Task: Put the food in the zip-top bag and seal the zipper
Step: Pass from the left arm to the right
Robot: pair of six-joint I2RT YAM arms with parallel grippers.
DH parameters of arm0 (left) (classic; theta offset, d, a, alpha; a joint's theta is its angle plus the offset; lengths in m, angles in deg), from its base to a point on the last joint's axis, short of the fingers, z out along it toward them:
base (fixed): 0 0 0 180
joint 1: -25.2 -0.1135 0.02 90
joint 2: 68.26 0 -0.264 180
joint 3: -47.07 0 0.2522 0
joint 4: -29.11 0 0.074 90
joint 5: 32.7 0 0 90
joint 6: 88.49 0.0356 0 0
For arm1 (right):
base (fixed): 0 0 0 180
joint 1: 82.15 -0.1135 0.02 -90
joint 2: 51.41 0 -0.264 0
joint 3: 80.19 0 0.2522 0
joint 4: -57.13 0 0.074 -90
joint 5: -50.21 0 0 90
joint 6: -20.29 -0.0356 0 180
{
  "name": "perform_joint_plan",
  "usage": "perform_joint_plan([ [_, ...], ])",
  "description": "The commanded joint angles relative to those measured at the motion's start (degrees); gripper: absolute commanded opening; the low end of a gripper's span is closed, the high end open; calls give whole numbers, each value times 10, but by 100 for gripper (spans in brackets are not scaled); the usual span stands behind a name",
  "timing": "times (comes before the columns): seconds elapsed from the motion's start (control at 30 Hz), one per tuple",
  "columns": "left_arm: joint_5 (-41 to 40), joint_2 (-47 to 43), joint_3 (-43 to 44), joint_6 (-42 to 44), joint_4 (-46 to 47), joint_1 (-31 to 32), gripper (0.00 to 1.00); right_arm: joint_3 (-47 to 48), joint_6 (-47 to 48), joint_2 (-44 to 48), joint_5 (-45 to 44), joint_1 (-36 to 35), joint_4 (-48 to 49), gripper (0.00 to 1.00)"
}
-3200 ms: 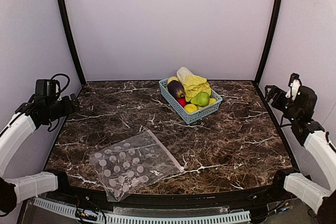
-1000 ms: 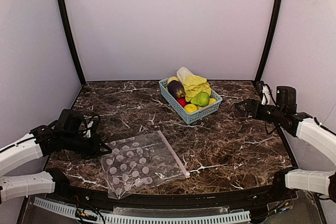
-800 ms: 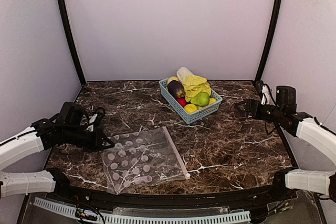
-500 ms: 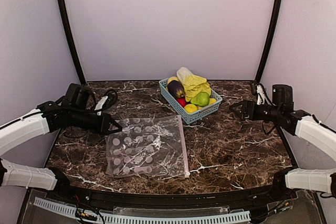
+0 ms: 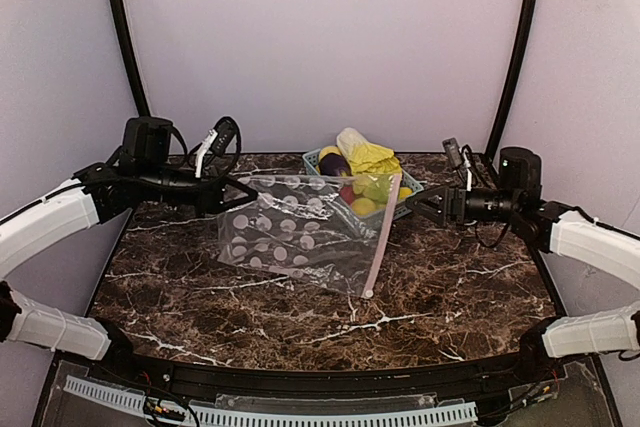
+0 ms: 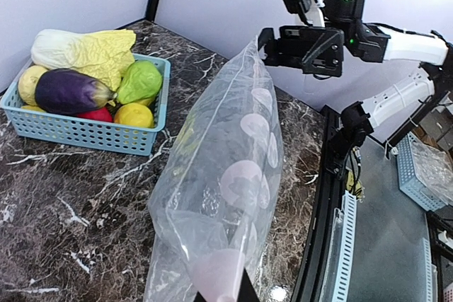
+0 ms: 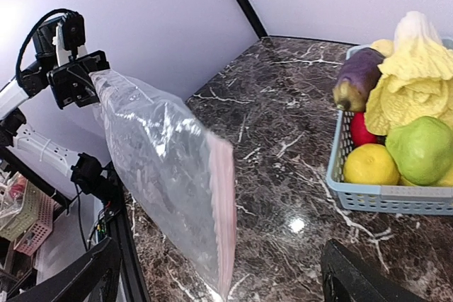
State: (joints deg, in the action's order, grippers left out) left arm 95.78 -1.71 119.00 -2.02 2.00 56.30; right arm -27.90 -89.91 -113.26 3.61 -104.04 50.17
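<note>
1. Left hand [image 5: 234,190]: closed on one corner of the zip-top bag [image 5: 295,232], left of centre in the top view.
2. Zip-top bag: held up and spread across the centre of the frame. Whether its lower edge touches the table [image 5: 460,287] cannot be told.
3. Zipper [image 5: 381,235]: pink strip down the bag's right edge.
4. Right hand [image 5: 420,209]: fingers spread wide, holding nothing, near the zipper but apart from it.
5. Food [image 6: 85,68]: in the blue basket [image 6: 78,132], upper centre of the top view, behind the bag.

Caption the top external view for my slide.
Left gripper holds the dotted zip-top bag up by a corner, zipper facing the open right gripper; food sits in the blue basket.
</note>
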Motion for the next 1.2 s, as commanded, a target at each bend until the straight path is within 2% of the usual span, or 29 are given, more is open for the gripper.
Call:
perform_joint_plan([
  [0.0, 53, -29, 5, 32, 14, 2, 1, 31, -11, -40, 44, -30, 78, 94],
  [0.1, 50, -50, -7, 32, 22, 2, 1, 44, -10, -65, 50, -44, 91, 88],
  [0.17, 50, -54, -7, 32, 21, 2, 1, 53, -11, -78, 53, -51, 92, 80],
  [0.27, 44, -56, -7, 32, 19, 1, 1, 58, -14, -89, 65, -62, 100, 62],
  [0.5, 37, -55, -13, 43, 21, 1, 1, 50, -20, -81, 64, -75, 104, 28],
  [0.6, 31, -56, -16, 42, 22, 1, 1, 50, -22, -78, 62, -75, 101, 1],
  [0.7, -19, -55, -16, 43, 14, 1, 1, 60, -27, -80, 49, -76, 88, 0],
  [0.77, -86, -53, -12, 51, -4, 1, 23, 75, -34, -84, 42, -76, 70, 0],
  [0.8, -112, -53, -9, 59, -17, 1, 48, 83, -40, -86, 38, -77, 65, 0],
  [0.87, -192, -55, -5, 76, -34, 1, 72, 99, -53, -90, 26, -80, 48, 0],
  [0.9, -239, -58, -4, 83, -43, 1, 79, 109, -58, -93, 15, -83, 37, 0],
  [1.0, -337, -72, -8, 86, -45, 2, 84, 139, -63, -92, -39, -91, -14, 0],
  [1.07, -357, -83, -8, 78, -42, 2, 85, 158, -80, -87, -83, -94, -50, 0],
  [1.17, -337, -93, -7, 44, -22, 10, 85, 189, -106, -78, -124, -103, -89, 0],
])
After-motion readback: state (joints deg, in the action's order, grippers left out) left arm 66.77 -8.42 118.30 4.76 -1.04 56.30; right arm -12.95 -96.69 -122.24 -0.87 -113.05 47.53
